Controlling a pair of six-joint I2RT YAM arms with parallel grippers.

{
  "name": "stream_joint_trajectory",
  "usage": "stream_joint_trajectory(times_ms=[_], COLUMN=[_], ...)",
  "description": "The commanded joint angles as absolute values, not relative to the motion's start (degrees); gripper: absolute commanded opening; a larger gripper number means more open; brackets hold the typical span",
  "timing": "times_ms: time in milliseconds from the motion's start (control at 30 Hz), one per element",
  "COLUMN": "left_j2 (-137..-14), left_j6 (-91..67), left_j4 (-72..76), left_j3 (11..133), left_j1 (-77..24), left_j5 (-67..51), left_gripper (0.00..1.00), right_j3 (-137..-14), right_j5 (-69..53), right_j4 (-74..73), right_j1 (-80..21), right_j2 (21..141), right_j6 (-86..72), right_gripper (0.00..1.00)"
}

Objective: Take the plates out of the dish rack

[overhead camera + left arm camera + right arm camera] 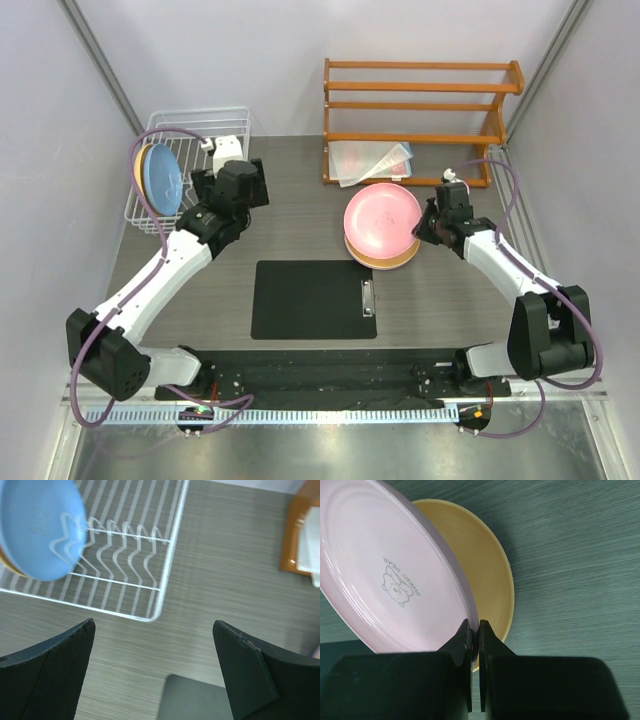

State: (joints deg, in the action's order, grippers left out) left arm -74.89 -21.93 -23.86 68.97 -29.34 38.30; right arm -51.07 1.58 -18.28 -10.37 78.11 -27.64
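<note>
R tool (475, 628) clenched on rim of pink plate (385, 575), tilted over yellow plate (490, 575) lying on desk (570, 555): stacking step. Next, prob: lower flat, let go. L tool (154, 626) released, near corner of rack (167, 565). Blue plate (40, 525) w/ another behind it stands in there, so approx 2 left to unload.

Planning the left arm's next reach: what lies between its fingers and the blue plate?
Left wrist view: a strip of bare table, then the wire edge of the dish rack and its empty prongs before the blue plate.
</note>
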Motion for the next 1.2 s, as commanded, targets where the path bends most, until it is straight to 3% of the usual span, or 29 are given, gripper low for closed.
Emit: stream_joint_trajectory(times_ms=[0,300,333,400,433,567,900,1167], left_j2=[-74.79,-79.54,-80.24,-80.77,-81.21,-83.66,-91.04,-97.46], left_j6=[-17.32,-17.14,-17.14,-17.84,-17.93,-17.41,-15.82,-13.28], left_j4=[-21.36,-21.62,-21.45,-21.62,-21.53,-22.15,-21.45,-17.93], left_j3=[71.89,75.14,75.15,75.50,75.67,77.08,82.34,86.48], left_j1=[-28.92,-18.99,-17.16,-15.30,-13.55,-11.34,-3.52,1.93], left_j5=[48.77,45.09,44.30,43.42,42.20,41.04,41.21,41.05], left_gripper=[0.99,0.99,0.99,0.99,0.99,0.99,0.99,0.99], right_j3=[-52.03,-54.05,-54.40,-54.84,-55.10,-55.63,-57.48,-58.45], right_j5=[0.79,-3.86,-4.04,-3.78,-3.69,-1.06,8.61,6.68], right_j4=[-16.79,-16.35,-16.35,-16.35,-16.35,-16.87,-21.09,-20.30], right_j1=[-10.28,-10.20,-10.28,-10.28,-10.28,-10.28,-10.28,-10.28], right_j2=[79.54,83.58,83.58,83.50,83.32,81.04,72.95,77.69], right_j6=[-26.81,-24.52,-24.17,-24.08,-23.73,-23.20,-21.62,-21.80], right_gripper=[0.02,0.16,0.26,0.33,0.43,0.62,0.73,0.74])
